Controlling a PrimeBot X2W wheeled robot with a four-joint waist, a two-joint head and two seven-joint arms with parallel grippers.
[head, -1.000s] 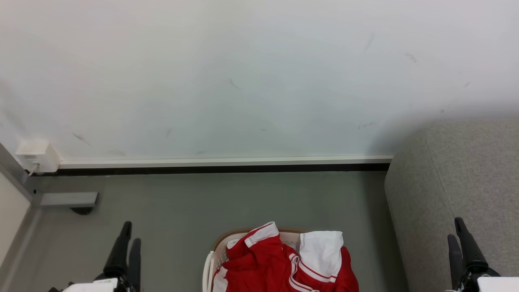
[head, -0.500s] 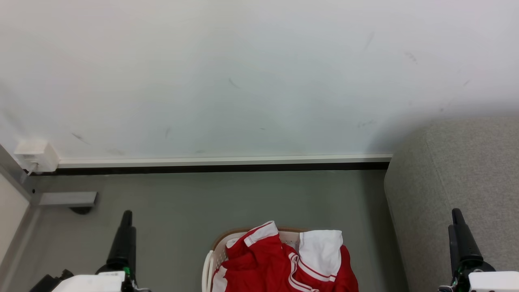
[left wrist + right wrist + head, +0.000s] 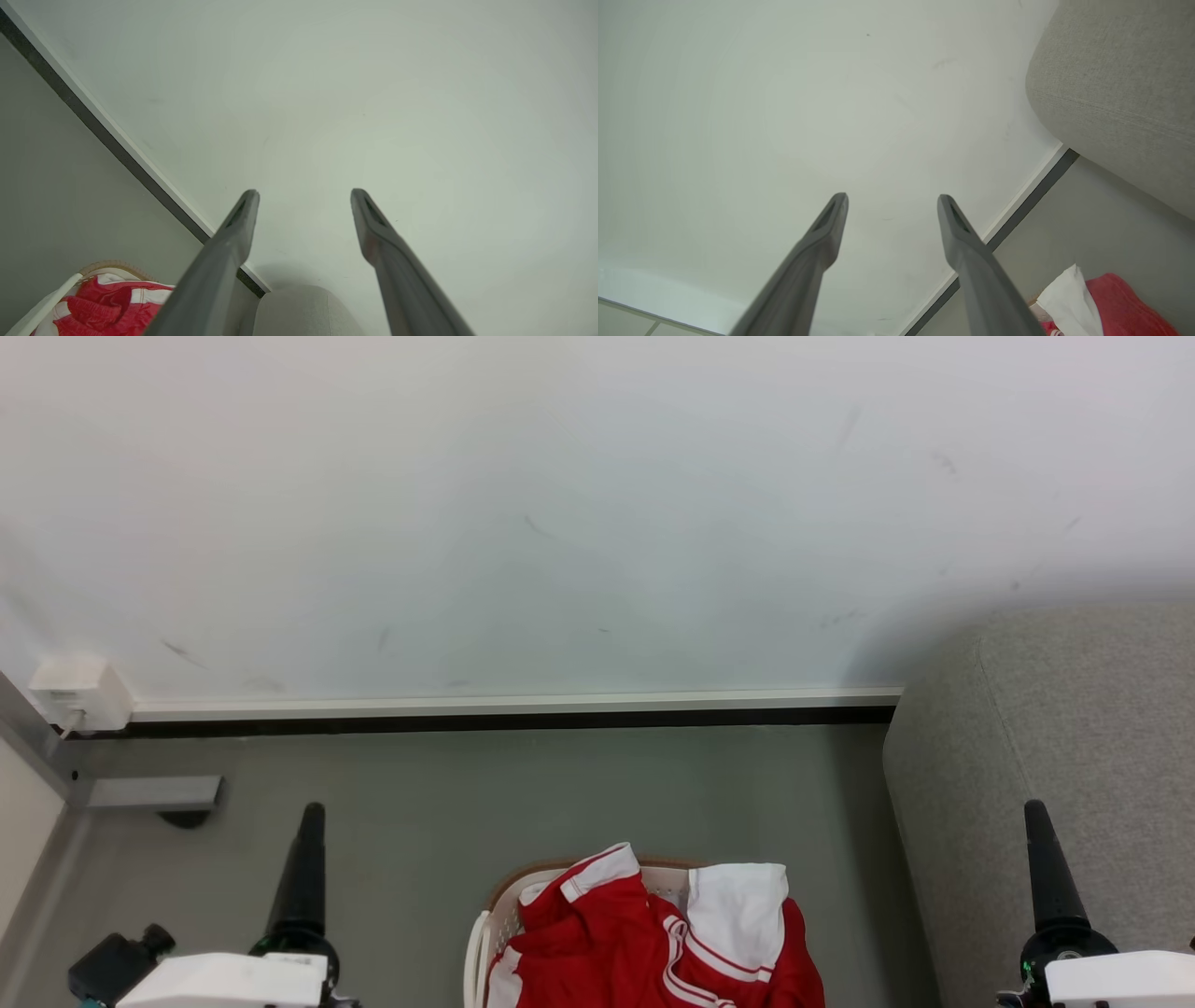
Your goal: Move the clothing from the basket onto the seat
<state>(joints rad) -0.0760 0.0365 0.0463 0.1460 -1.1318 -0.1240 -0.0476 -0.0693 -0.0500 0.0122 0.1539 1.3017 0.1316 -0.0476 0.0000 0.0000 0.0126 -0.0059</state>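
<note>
Bulging above basket (image 3: 501, 922) rim: red clothing (image 3: 607, 943), white panels, thin white stripes | seat (image 3: 1074, 709) near, right of basket | left end effector (image 3: 304, 192), right end effector (image 3: 892, 196): fingers spread wide, holding nothing

A plain, home-like room: a grey fabric sofa (image 3: 1074, 756) at right, a laundry basket (image 3: 498, 922) of red clothing (image 3: 607, 943) at bottom centre, a white wall (image 3: 560, 523), a skirting board (image 3: 513, 704).
</note>
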